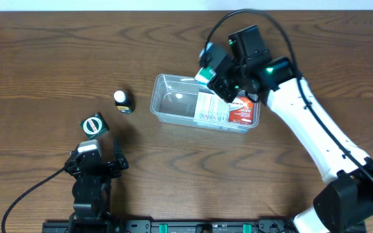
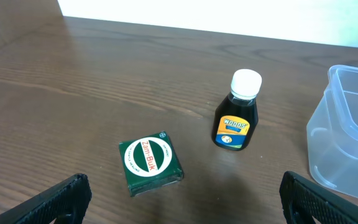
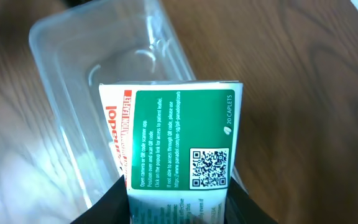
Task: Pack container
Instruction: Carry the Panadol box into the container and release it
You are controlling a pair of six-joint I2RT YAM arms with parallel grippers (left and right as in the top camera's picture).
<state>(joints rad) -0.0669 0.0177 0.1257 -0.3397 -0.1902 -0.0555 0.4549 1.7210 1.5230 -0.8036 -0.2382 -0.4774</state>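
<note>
The dark brown wooden table (image 1: 44, 58) shows wavy grain and looks smooth and dull. The clear rectangular plastic container (image 1: 167, 107) is shiny, and the green and white cardboard box (image 3: 179, 137) looks smooth. The small dark bottle with a white cap (image 2: 234, 121) is glossy.

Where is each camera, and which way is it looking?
Overhead: above the table, looking straight down; the left arm and right arm show.
Left wrist: low, facing the Zam-Buk box and Woods bottle; the open left pincer shows.
Right wrist: looking down past the right pincer, which holds a Panadol box, at the container.
Shared: all three see the container.
</note>
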